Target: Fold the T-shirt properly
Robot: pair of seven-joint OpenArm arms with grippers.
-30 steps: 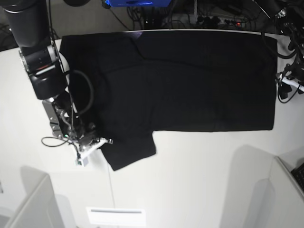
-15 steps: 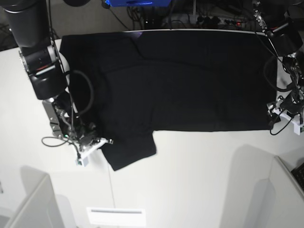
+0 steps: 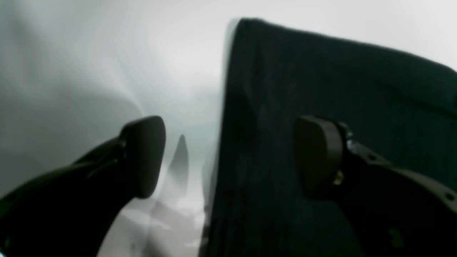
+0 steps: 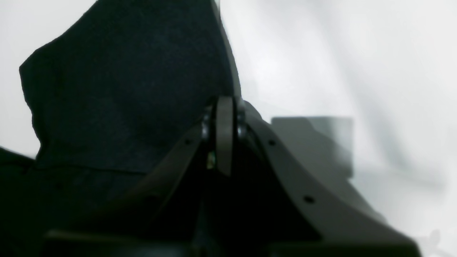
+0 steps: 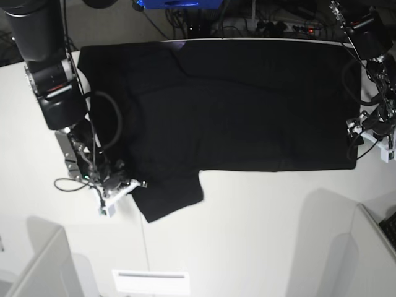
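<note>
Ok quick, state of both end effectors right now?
Left end effector: open, straddling the T-shirt edge, holding nothing.
Right end effector: shut at the sleeve edge; whether it pinches cloth cannot be told.

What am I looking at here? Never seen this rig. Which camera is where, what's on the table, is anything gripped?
It is a robot with two arms working over a white table. One picture looks down from above; the other two come from cameras mounted on each wrist, looking past that arm's own fingers.

A black T-shirt lies spread flat on the table, one sleeve sticking out at the near-left corner.

The right end effector, on the left side of the overhead picture, is shut at the edge of that sleeve; its wrist camera shows the fingers pressed together against the cloth, though whether cloth is pinched between them is hard to tell.

The left end effector is open, its fingers straddling the shirt's edge at the other end, holding nothing.
</note>
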